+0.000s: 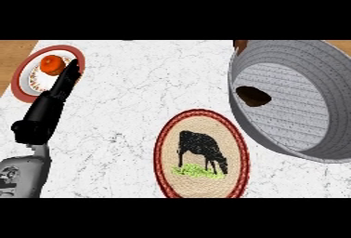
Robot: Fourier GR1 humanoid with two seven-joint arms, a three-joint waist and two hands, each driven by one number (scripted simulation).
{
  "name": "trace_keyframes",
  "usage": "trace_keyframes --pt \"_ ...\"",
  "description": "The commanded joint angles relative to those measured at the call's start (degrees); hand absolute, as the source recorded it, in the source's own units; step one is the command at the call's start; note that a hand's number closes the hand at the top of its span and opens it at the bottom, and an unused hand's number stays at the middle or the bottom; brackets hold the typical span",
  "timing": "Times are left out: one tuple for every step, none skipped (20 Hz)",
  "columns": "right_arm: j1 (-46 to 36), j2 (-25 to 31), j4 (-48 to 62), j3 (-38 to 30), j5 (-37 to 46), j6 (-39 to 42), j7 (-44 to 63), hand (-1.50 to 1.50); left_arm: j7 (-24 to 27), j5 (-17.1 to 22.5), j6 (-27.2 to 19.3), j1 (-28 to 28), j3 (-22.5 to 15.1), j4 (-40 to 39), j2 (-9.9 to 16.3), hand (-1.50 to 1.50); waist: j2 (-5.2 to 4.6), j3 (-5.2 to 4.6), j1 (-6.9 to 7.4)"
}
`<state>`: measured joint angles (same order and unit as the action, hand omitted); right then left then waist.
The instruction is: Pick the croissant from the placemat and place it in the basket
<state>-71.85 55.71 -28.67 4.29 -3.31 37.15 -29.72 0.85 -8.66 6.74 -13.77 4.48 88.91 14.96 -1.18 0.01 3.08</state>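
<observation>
Croissant (254,95) lies inside the basket (322,139), against its left wall; placemat (200,183) just left of basket holds none. Left hand (58,90), fingers straight, empty, far left of basket over a plate (26,95). Right hand unseen.

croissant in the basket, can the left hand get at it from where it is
Probably not: the left hand sits far across the counter by the plate, and the basket wall rises around the croissant.
</observation>
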Motion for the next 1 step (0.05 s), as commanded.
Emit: trace_keyframes --pt "-1.7 2.8 8.6 -3.7 -2.3 5.3 -2.4 -1.50 1.3 0.9 1.5 0.8 -0.1 1.2 0.5 0.00 -0.80 0.16 1.92"
